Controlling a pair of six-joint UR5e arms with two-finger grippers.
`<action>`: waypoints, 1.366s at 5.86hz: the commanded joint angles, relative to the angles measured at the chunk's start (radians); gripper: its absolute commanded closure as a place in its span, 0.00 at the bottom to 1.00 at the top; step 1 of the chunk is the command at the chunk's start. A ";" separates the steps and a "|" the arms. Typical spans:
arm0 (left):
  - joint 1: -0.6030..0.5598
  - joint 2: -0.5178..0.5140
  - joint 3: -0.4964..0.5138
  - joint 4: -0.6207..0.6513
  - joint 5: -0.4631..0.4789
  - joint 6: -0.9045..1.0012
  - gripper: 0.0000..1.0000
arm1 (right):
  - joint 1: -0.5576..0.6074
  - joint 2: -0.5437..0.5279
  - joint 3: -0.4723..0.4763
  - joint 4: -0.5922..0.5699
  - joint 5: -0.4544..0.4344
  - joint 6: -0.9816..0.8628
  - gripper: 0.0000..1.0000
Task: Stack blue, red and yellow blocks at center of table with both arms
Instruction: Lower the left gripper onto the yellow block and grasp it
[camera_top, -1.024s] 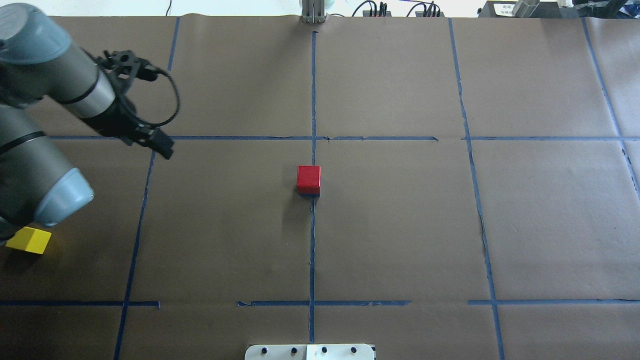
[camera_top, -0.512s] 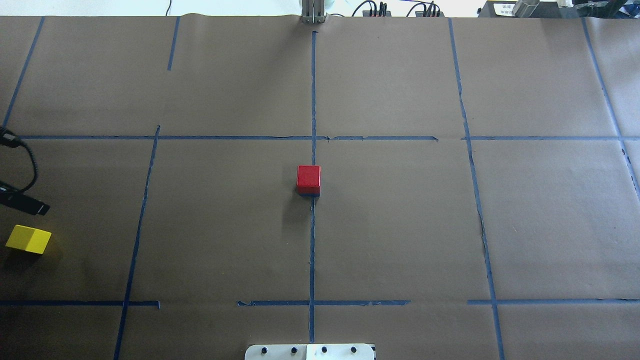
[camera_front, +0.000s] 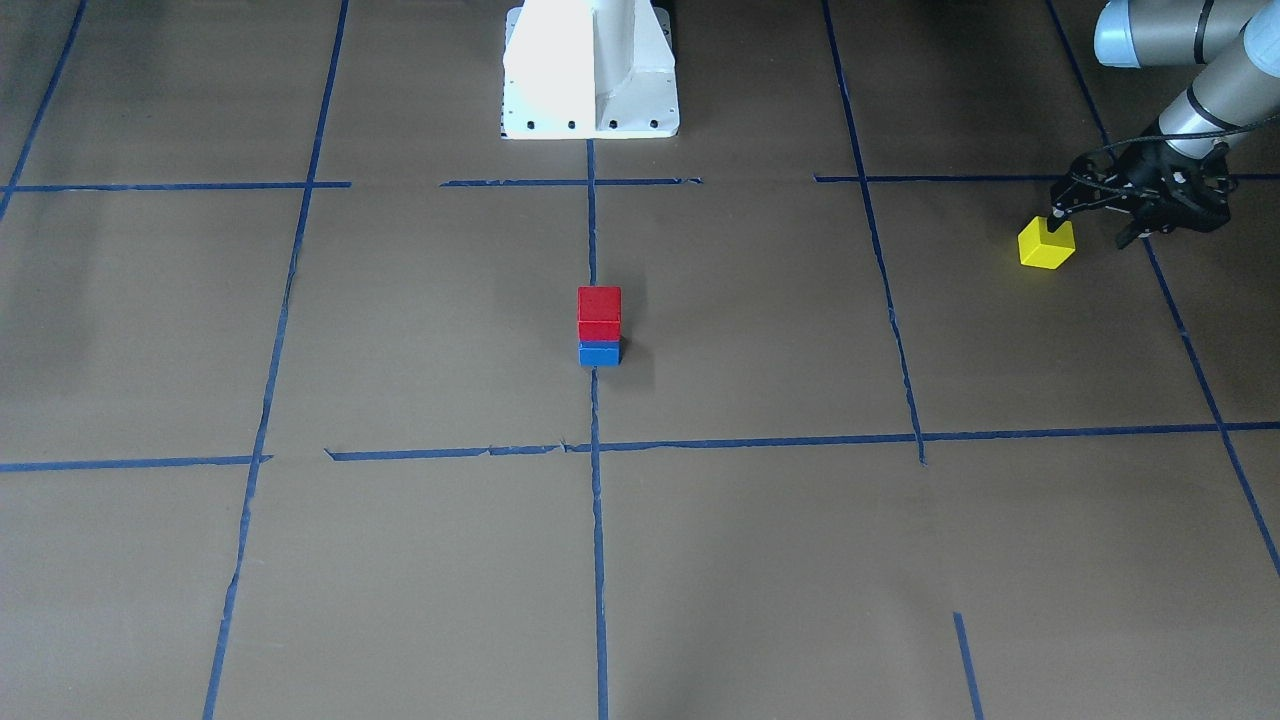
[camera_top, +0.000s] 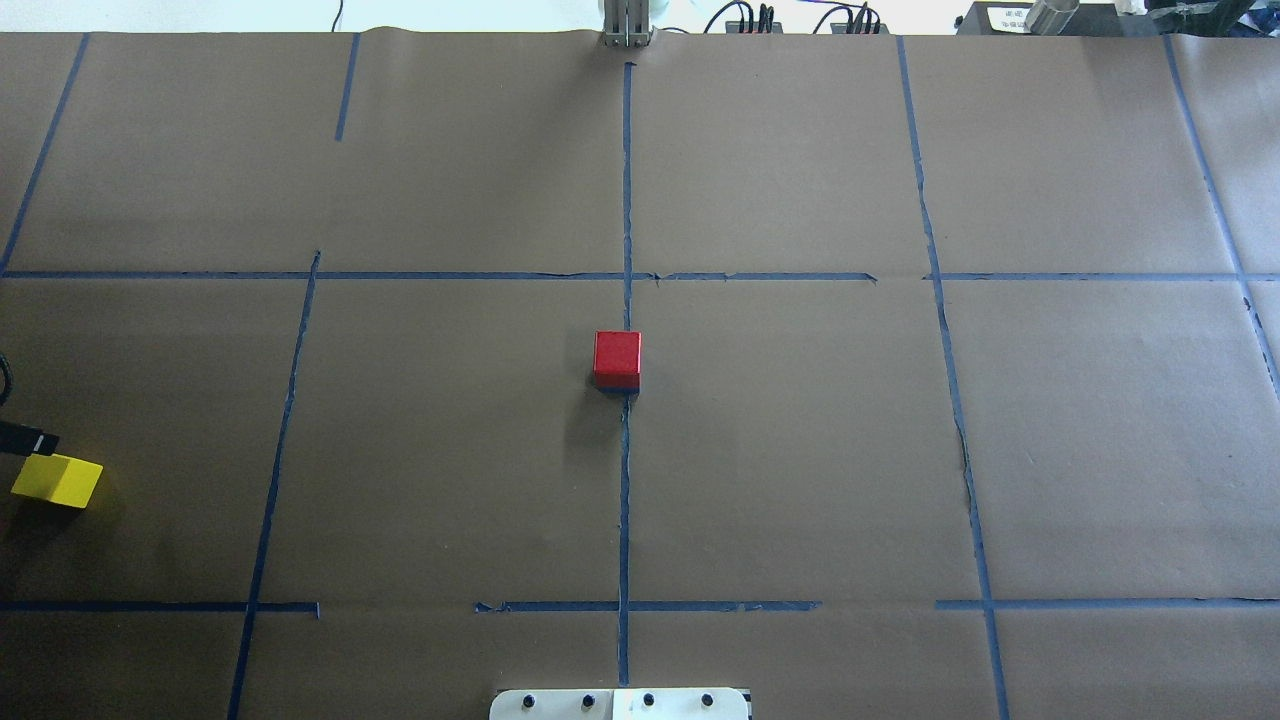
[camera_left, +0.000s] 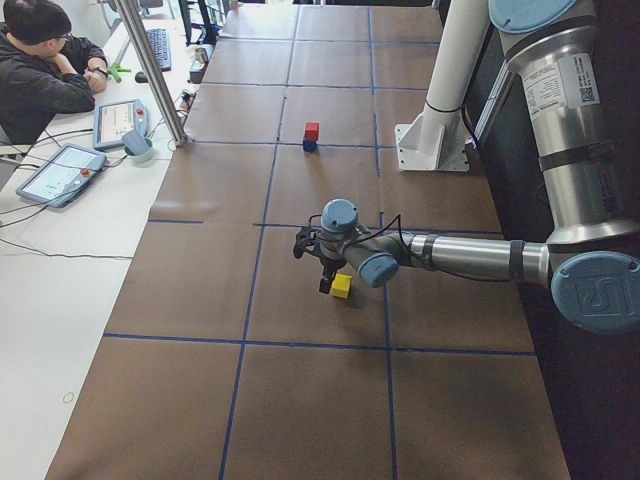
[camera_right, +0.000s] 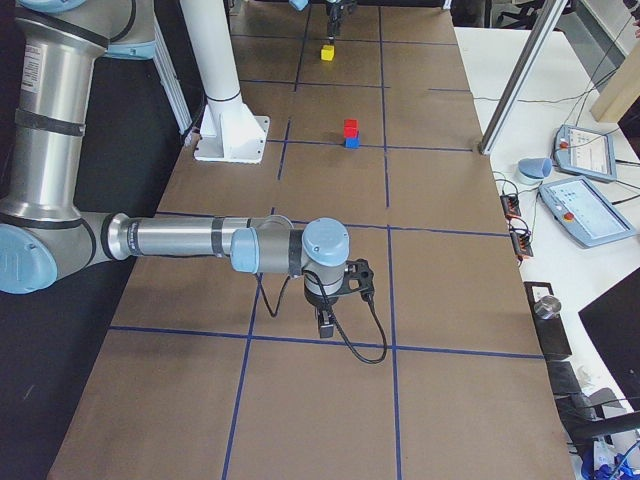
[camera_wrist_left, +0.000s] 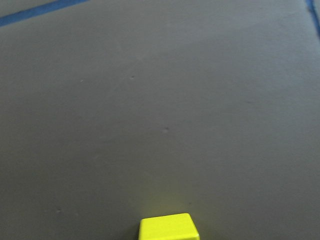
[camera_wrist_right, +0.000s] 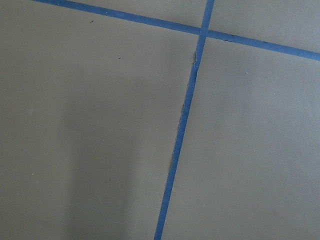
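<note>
Near the worktop's left edge, the left gripper (camera_front: 1088, 232) hovers just beside the yellow block (camera_front: 1045, 244), jaws spread and empty. It should centre squarely over it before closing. Mid-worktop, the red block (camera_front: 599, 314) sits on the blue block (camera_front: 599, 354).

A second ago the left arm (camera_front: 1215, 90) filled the left side of the overhead view; it has since swung out past that edge, leaving only one dark fingertip (camera_top: 28, 439) in sight; the left gripper (camera_front: 1090, 228) has drawn back toward the robot and neared the yellow block (camera_top: 57, 480), still open; half a second ago the block lay clearly apart from that fingertip, now it lies just beside and below it.
</note>
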 joint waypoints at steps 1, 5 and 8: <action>0.009 0.003 0.014 -0.019 0.043 -0.085 0.01 | 0.000 -0.001 0.000 0.000 0.000 0.000 0.00; 0.116 0.003 0.017 -0.018 0.051 -0.149 0.00 | 0.000 -0.003 0.000 -0.001 0.000 0.000 0.00; 0.164 -0.008 0.073 -0.018 0.052 -0.136 0.00 | 0.000 -0.003 0.000 0.000 0.000 -0.002 0.00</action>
